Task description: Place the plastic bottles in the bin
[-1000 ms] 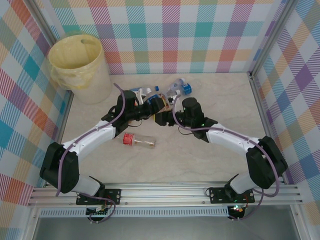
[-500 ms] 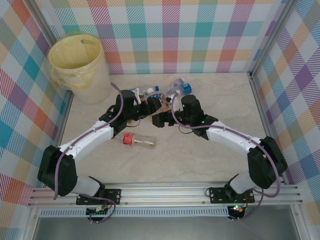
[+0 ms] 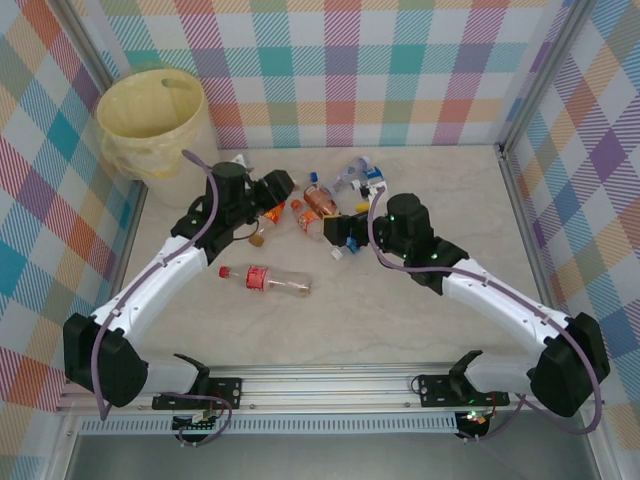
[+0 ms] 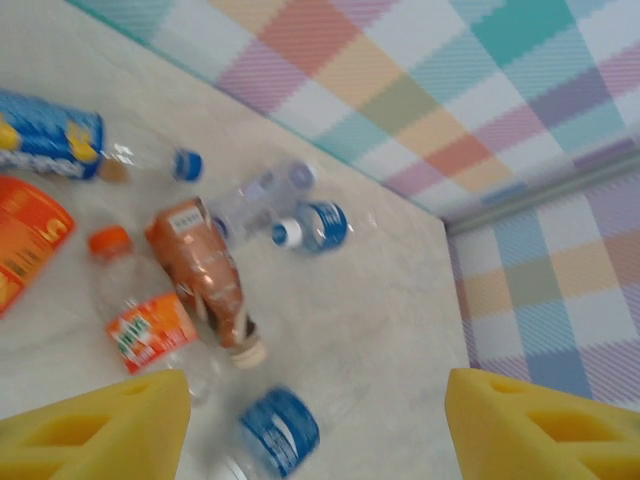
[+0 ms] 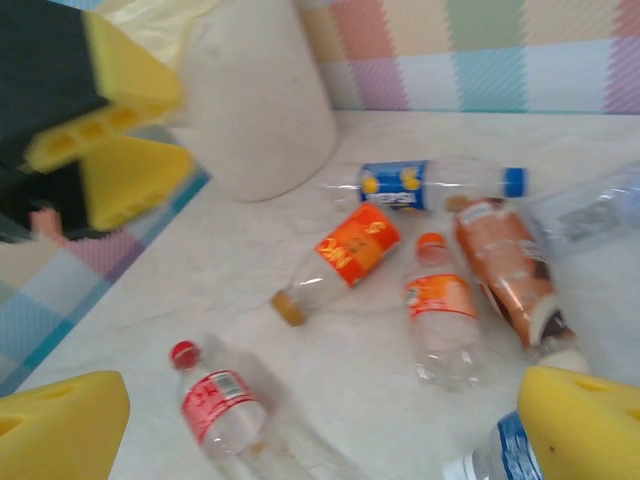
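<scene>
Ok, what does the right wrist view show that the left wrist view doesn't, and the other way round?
Right wrist view, not the left wrist one: the bin, a red-capped bottle lying near the camera, and the left hand with its yellow pads at the upper left. Left wrist view, not the right wrist one: a small blue-banded bottle, far from the camera. Both: the blue-labelled bottle, the orange-capped bottle and the brown-labelled bottle, all lying on the table.
</scene>
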### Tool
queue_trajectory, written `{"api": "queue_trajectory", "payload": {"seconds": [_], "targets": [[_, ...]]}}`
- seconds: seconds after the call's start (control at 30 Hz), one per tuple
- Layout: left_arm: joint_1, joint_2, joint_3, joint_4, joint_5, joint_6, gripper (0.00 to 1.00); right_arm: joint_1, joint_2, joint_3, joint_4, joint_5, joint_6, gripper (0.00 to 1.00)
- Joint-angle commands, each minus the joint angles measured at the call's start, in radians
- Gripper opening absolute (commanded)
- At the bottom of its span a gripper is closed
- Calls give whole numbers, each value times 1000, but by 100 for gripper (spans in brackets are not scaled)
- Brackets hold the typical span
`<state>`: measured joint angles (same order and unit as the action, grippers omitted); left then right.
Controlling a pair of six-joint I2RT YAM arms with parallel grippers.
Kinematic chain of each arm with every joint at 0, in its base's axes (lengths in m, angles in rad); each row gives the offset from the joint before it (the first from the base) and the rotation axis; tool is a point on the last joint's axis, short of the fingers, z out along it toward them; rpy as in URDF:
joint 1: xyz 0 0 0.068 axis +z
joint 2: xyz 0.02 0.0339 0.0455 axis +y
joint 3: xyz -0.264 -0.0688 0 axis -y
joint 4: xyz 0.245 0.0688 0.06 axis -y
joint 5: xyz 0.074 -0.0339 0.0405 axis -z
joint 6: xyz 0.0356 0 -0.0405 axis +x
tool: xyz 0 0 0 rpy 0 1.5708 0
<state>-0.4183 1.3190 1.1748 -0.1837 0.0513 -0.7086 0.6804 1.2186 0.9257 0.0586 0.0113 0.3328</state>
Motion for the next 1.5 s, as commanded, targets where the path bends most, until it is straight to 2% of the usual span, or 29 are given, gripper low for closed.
{"api": "queue_trajectory", "payload": {"seconds": [0.0,0.2,0.33,0.4,0.47,0.5,0.6,0.7,0.83,0.97,1.07,1.2,1.33,1.47], "targets": [[28,-16,73,-55,-95,57,68,-1,-40,-36,4,133,18,100],[59,33,139,-123,-94,67,67,-13,5,-37,-35,149,28,100],[68,74,108,-134,-36,13,67,-28,85,-8,-136,78,14,100],[69,80,81,-132,-23,-6,70,-28,130,18,-210,118,16,100],[73,83,69,-159,-24,-17,75,-46,181,77,-379,291,135,100],[75,80,65,-178,-24,-16,79,-73,194,96,-447,326,203,100],[83,60,33,-204,-24,-7,89,-195,192,58,-517,257,330,100],[93,28,-13,-210,-22,-6,100,-281,231,76,-628,308,384,100],[105,-3,-58,-222,-29,-1,100,-314,323,90,-700,302,449,100],[118,-17,-75,-240,-36,0,100,-314,380,27,-642,267,542,100],[125,-26,-78,-250,-36,2,100,-314,393,21,-622,236,547,100],[131,-29,-83,-254,-38,5,100,-312,373,27,-591,202,472,100],[135,-18,-93,-246,-30,-4,100,-311,299,62,-614,254,408,100],[138,-3,-99,-235,-14,-7,100,-312,250,149,-749,308,405,100]]}}
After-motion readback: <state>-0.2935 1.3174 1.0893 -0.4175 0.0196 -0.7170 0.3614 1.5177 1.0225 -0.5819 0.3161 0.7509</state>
